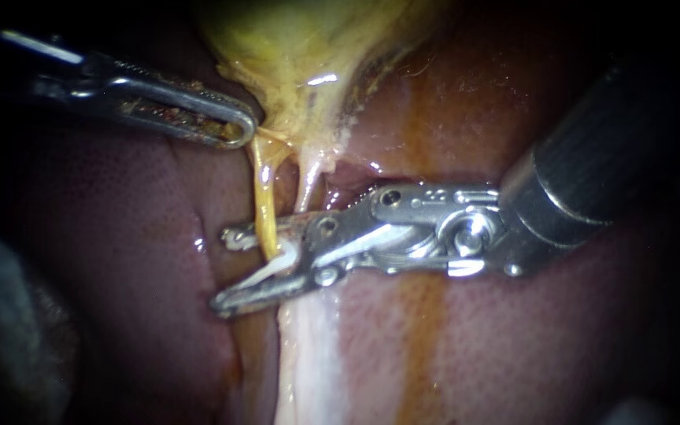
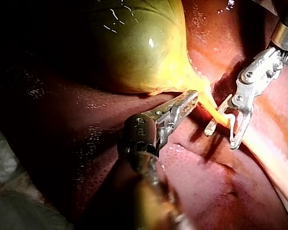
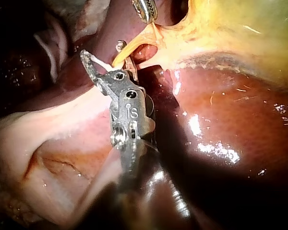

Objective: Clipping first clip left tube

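Observation:
Two thin tubes run down from the yellow gallbladder (image 1: 308, 47): the yellow left tube (image 1: 264, 201) and a paler right tube (image 1: 308, 181). My right instrument (image 1: 230, 269) comes in from the right. Its jaws stand open astride the left tube, with a white clip (image 1: 269, 271) lying between them. In the left wrist view its jaws (image 2: 222, 136) straddle the same tube (image 2: 216, 115). My left instrument (image 1: 234, 130) comes from the upper left, shut on tissue at the gallbladder's neck, holding it taut. The right wrist view shows my right instrument (image 3: 102, 51) at the tube (image 3: 129, 48).
Dark red liver (image 1: 120, 236) lies all around and under the tubes. A pale whitish band of tissue (image 1: 308, 362) runs down from below the right instrument's jaws. The gallbladder's green body (image 2: 139, 48) bulges beyond the left instrument.

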`<state>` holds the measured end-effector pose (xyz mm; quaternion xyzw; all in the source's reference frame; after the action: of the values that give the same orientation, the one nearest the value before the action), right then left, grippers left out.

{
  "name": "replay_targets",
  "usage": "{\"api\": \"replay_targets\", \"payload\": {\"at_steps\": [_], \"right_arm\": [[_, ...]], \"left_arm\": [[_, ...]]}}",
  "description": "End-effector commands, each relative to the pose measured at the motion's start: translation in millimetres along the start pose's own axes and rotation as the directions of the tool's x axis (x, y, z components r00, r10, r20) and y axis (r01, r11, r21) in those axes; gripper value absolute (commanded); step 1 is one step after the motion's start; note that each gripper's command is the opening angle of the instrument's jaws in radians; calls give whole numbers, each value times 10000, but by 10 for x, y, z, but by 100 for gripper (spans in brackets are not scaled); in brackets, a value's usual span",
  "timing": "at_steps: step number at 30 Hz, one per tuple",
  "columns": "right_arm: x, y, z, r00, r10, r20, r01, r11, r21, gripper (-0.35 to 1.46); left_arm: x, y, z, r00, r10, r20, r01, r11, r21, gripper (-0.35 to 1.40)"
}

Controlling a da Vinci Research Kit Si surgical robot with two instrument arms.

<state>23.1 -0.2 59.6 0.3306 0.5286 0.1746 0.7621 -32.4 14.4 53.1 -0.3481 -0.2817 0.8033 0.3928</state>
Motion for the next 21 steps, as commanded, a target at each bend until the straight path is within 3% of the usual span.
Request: {"api": "replay_targets", "payload": {"at_steps": [1, 11, 21], "right_arm": [[1, -2, -1, 10000, 18, 12, -18, 10000, 14, 48], [10, -32, 5, 10000, -28, -81, 32, 9988, 485, 48], [15, -51, 5, 10000, 43, -3, -43, 9962, 876, 48]], "left_arm": [[0, -1, 0, 10000, 3, 1, -3, 10000, -4, -35], [-1, -2, 1, 10000, 10, -1, -10, 10000, 1, -35], [-1, -4, 1, 10000, 17, 2, -17, 10000, -6, -35]]}}
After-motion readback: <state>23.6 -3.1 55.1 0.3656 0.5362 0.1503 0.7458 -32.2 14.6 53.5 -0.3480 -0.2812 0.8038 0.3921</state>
